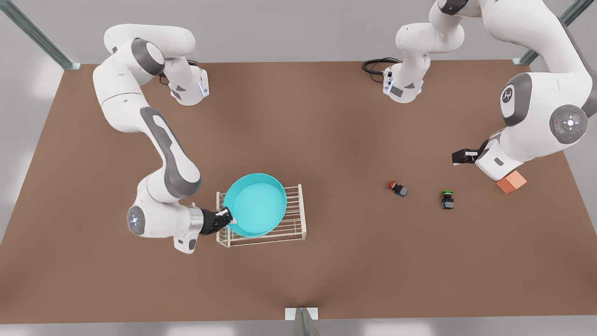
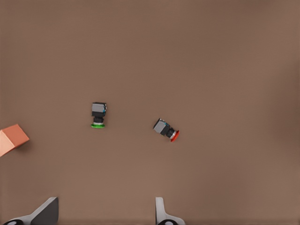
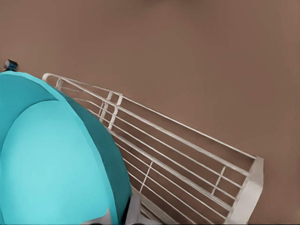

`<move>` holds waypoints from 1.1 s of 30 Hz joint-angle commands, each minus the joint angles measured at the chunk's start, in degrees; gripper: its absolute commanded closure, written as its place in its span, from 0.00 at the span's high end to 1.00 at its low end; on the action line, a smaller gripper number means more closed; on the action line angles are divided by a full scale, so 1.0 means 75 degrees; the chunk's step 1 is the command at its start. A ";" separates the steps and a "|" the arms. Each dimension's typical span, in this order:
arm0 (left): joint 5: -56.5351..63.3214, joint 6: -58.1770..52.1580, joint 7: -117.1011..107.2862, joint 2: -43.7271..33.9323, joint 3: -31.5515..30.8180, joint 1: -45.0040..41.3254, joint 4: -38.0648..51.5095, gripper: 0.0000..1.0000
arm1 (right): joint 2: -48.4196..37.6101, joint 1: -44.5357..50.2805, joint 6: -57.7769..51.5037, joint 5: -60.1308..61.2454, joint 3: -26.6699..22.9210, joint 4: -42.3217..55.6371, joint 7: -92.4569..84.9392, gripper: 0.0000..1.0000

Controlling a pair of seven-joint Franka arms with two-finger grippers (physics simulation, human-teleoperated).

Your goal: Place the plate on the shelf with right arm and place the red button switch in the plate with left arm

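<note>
Front view showed the right gripper point(image 1: 227, 215) clamped on the near rim of the plate point(image 1: 257, 204), which sat over the shelf point(image 1: 295, 223) just ahead of its fingers, tilted a little, its far rim seeming higher than the held edge. In the right wrist view one finger point(image 3: 132, 207) pressed the outside of the turquoise wall, and the white bars of the shelf point(image 3: 187, 159) ran away beyond the plate point(image 3: 51, 159); whether the dish already bore on the bars could not be told.

The step in hand looked to be setting the plate down. To do it well, the right gripper would have to lower the held edge until the dish lay flat on the bars, inside the side rails, and only then let go, drawing straight back from the rim so as not to drag the plate or nudge the light rack across the worktop point(image 1: 326, 116).

The left gripper point(image 1: 459, 156) waited above the worktop, its fingers spread wide and empty. In the left wrist view the red button switch point(image 2: 166, 129) lay on its side ahead of the gripper's fingertips point(image 2: 161, 213), the green-capped switch point(image 2: 98, 114) lay well apart from it, and the orange cube point(image 2: 11, 138) off to one side. Its cap pointed sideways, so a later pick would likely go best across the grey body
</note>
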 commanded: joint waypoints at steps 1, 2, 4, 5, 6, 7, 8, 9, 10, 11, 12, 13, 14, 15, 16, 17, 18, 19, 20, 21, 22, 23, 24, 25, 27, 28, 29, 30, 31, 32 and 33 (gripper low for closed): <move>0.0003 -0.0031 -0.0015 -0.0008 -0.0001 0.0001 0.0003 1.00 | -0.0016 0.0157 0.0202 -0.1110 0.0004 -0.0122 0.3232 0.21; 0.0002 -0.0031 -0.0015 -0.0008 -0.0001 0.0001 0.0003 1.00 | -0.0016 0.0228 0.0202 -0.1204 -0.0007 -0.0122 0.3232 0.21; 0.0002 -0.0031 -0.0027 0.0003 -0.0001 0.0001 0.0003 1.00 | 0.0008 0.0368 0.0226 -0.1215 -0.0007 -0.0134 0.3232 0.21; 0.0014 0.0028 -0.0050 0.0073 -0.0001 -0.0070 0.0003 1.00 | 0.0031 0.0415 0.0284 -0.1215 -0.0007 -0.0134 0.3232 0.21; 0.0002 0.0110 -0.0074 0.0202 -0.0002 -0.0070 0.0003 1.00 | 0.0043 0.0509 0.0319 -0.1215 -0.0007 -0.0122 0.3232 0.21; 0.0002 0.0145 -0.0074 0.0214 -0.0001 -0.0070 0.0015 1.00 | 0.0055 0.0579 0.0343 -0.1215 -0.0007 -0.0122 0.3302 0.21; -0.0033 0.0099 -0.0074 0.0284 -0.0001 -0.0035 0.0015 1.00 | 0.0078 0.0626 0.0378 -0.1215 -0.0007 -0.0122 0.3361 0.21; -0.0056 0.0075 -0.0074 0.0378 -0.0001 -0.0035 0.0015 1.00 | 0.0125 0.0626 0.0425 -0.1215 -0.0007 -0.0099 0.3349 0.21; 0.0014 0.0122 -0.0470 0.0635 -0.0025 -0.0082 0.0015 1.00 | 0.0160 0.0626 0.0425 -0.1215 -0.0007 -0.0099 0.3349 0.21; 0.0014 0.0227 -0.1091 0.1220 -0.0048 -0.0163 0.0015 1.00 | 0.0172 0.0626 0.0437 -0.1215 -0.0007 -0.0087 0.3349 0.21; 0.0038 0.0834 -0.2039 0.1772 -0.0048 -0.0374 -0.0159 1.00 | 0.0172 0.0626 0.0483 -0.1215 -0.0007 -0.0099 0.3338 0.21; 0.0049 0.1618 -0.2916 0.1773 -0.0048 -0.0643 -0.0767 1.00 | 0.0183 0.0626 0.0553 -0.1215 -0.0007 -0.0099 0.3349 0.88; -0.0021 0.3667 -0.4840 0.1749 -0.0037 -0.0691 -0.2009 1.00 | 0.0230 0.0626 0.0601 -0.1227 -0.0007 -0.0075 0.3338 1.00; -0.0021 0.4621 -0.5557 0.1714 -0.0037 -0.0773 -0.2820 1.00 | 0.0219 0.0615 0.0601 -0.1216 -0.0007 -0.0063 0.3314 1.00; -0.0103 0.5043 -0.6260 0.1632 -0.0037 -0.0785 -0.3219 1.00 | 0.0207 0.0614 0.0601 -0.1215 -0.0007 -0.0063 0.3291 1.00; -0.0466 0.5090 -0.6647 0.1457 -0.0037 -0.0796 -0.3547 1.00 | 0.0172 0.0591 0.0601 -0.1204 -0.0007 -0.0063 0.3291 1.00; -0.1157 0.5687 -0.6987 0.1386 -0.0025 -0.0796 -0.3910 1.00 | 0.0160 0.0532 0.0589 -0.1192 -0.0007 -0.0052 0.3268 1.00; -0.1252 0.6624 -0.7514 0.1386 -0.0037 -0.0843 -0.4461 1.00 | 0.0043 0.0521 0.0554 -0.1180 0.0016 -0.0017 0.3267 1.00; -0.1544 0.7059 -0.7901 0.1351 -0.0037 -0.0878 -0.4672 1.00 | -0.0051 0.0509 0.0507 -0.1180 0.0028 0.0007 0.3256 1.00; -0.1615 0.7199 -0.8147 0.1351 -0.0025 -0.0890 -0.4742 1.00 | -0.0144 0.0474 0.0472 -0.1180 0.0016 0.0007 0.3256 1.00; -0.1615 0.7481 -0.9014 0.1363 -0.0025 -0.0878 -0.4813 1.00 | -0.0355 0.0357 0.0320 -0.1180 -0.0007 0.0007 0.3244 1.00; -0.1615 0.7493 -0.9413 0.1351 -0.0025 -0.0855 -0.4813 1.00 | -0.0578 0.0158 0.0074 -0.1180 -0.0007 0.0007 0.3221 1.00; -0.1603 0.7493 -0.9624 0.1339 -0.0025 -0.0855 -0.4813 1.00 | -0.1011 -0.0077 -0.0207 -0.1180 -0.0007 -0.0180 0.3232 1.00; -0.1568 0.7505 -0.9636 0.1351 -0.0025 -0.0890 -0.4813 1.00 | -0.1281 -0.0381 -0.0628 -0.1215 -0.0019 -0.0274 0.3232 1.00; -0.1509 0.7317 -0.9742 0.1479 -0.0025 -0.1008 -0.4825 1.00 | -0.1574 -0.1388 -0.1847 -0.2000 -0.0031 -0.0263 0.3244 1.00; -0.1498 0.7341 -0.9718 0.1515 -0.0002 -0.0996 -0.4825 1.00 | -0.1563 -0.1775 -0.2164 -0.2223 -0.0113 -0.0263 0.3232 1.00; -0.1253 0.7329 -0.9706 0.1562 -0.0001 -0.0891 -0.4825 1.00 | -0.1562 -0.1928 -0.2503 -0.2736 -0.0405 -0.0251 0.3221 1.00; -0.1076 0.7329 -0.9706 0.1632 -0.0001 -0.0855 -0.4825 1.00 | -0.1633 -0.1894 -0.2820 -0.3334 -0.0593 -0.0216 0.3081 1.00; -0.0597 0.7282 -0.9683 0.1656 -0.0001 -0.0797 -0.4848 1.00 | -0.1645 -0.1905 -0.3125 -0.3898 -0.0605 -0.0122 0.2636 1.00; -0.0513 0.7282 -0.9683 0.1702 -0.0001 -0.0785 -0.4848 1.00 | -0.1889 -0.1917 -0.3383 -0.3970 -0.1013 -0.0099 0.1899 1.00; -0.0513 0.7259 -0.9683 0.1737 0.0034 -0.0749 -0.4871 1.00 | -0.2428 -0.1894 -0.3512 -0.3852 -0.1366 -0.0262 0.1183 1.00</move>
